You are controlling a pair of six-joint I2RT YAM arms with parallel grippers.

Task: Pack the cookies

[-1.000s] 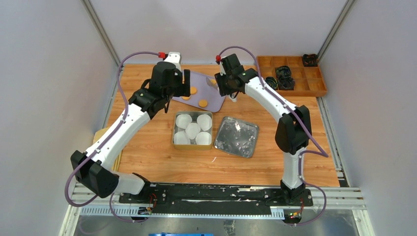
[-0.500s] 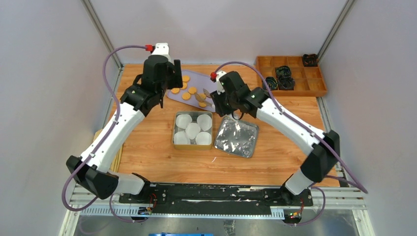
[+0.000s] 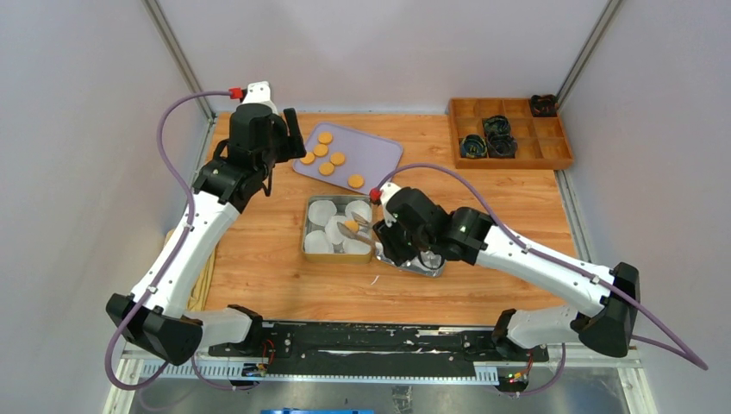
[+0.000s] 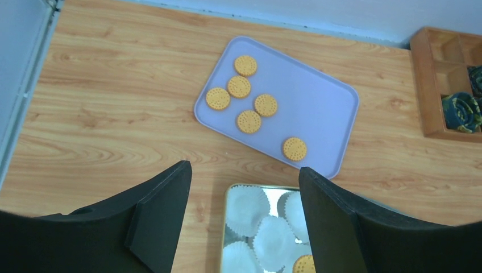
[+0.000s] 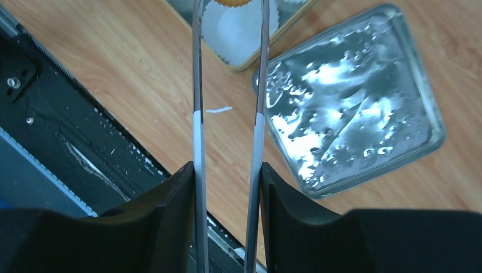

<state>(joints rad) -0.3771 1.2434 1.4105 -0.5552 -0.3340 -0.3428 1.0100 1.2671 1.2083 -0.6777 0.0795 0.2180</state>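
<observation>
At the far left the left gripper [image 4: 243,168] hangs above the counter [image 4: 102,119] with its jaws spread wide and nothing between them, just short of the near left edge of the lavender tray [image 4: 324,96]; six loose cookies [image 4: 249,121] lie flat on that tray, five bunched at its left end and one apart toward its near edge, and this arm is plainly the nearer one to them; closer to the arm bases, just beside the tray, sits the square tin [image 3: 303,228] lined with white paper cups [image 3: 322,211]; over its right half hangs the carried cookie [image 3: 351,226], pinched flat between the tips of the metal tongs [image 5: 197,85]; the right gripper [image 5: 227,170] is closed to a narrow gap on the tongs' two blades, so it holds the tool and the tool holds the biscuit; the tongs' long axis runs from that gripper leftward to the tin, and the carried cookie lies straight ahead at their tips, with a paper cup directly beneath; whether it touches the paper I cannot tell, nor exactly which cup it is. In my judgement the coming move turns on that vertical line-up: cookie above cup, then blades let apart to drop it. Under the right wrist lies the shiny lid [image 5: 352,108], just beside the tin on its right; at the far right corner stands a wooden organiser [image 3: 552,147], well apart.
</observation>
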